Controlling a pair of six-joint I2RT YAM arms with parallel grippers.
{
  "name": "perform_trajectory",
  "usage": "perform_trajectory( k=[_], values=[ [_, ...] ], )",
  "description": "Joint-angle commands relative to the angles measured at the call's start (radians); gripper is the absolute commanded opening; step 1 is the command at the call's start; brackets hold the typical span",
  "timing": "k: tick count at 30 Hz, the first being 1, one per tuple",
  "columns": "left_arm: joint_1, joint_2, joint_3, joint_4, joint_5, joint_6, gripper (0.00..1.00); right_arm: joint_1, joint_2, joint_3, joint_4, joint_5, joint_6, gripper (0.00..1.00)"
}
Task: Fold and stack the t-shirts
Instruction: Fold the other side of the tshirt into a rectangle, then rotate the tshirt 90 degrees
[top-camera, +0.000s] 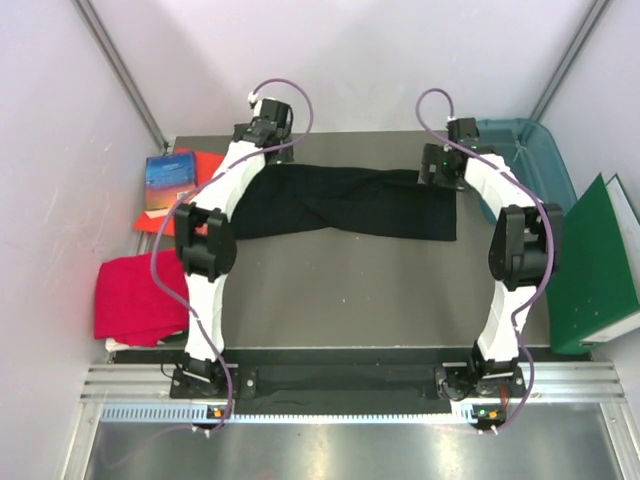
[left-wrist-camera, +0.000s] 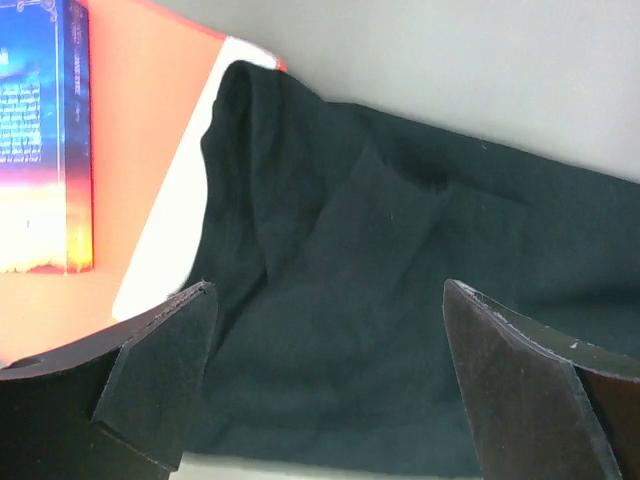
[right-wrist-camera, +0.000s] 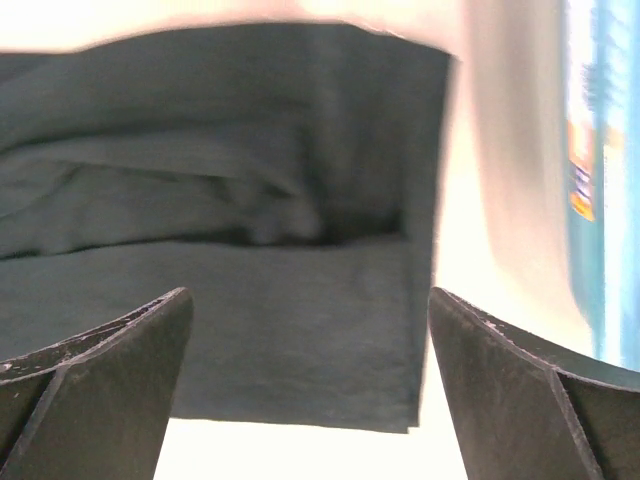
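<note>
black t-shirt (top-camera: 350, 205) lies folded in a long strip across the far half of the table (top-camera: 350, 300). the crimson-pink t-shirt (top-camera: 135, 295) sits folded at the table's left edge, well apart. left gripper (left-wrist-camera: 328, 310) hangs over the strip's left end w/ jaws wide apart & nothing btwn them; right gripper (right-wrist-camera: 310, 310) is over the right end, likewise spread wide & empty.

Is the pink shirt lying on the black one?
No, the pink shirt sits apart by the left edge of the table, clear of the black shirt.
</note>
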Motion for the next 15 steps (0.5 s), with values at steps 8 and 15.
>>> perform_trajectory(
  k=[8,15],
  values=[
    [0.014,-0.494,-0.534,-0.069,0.292,-0.291,0.99,0.046,0.261,0.318,0.029,0.035,-0.115,1.00],
    [0.093,-0.599,-0.868,0.038,0.483,-0.497,0.97,0.043,0.417,0.496,0.010,0.085,-0.144,1.00]
  ],
)
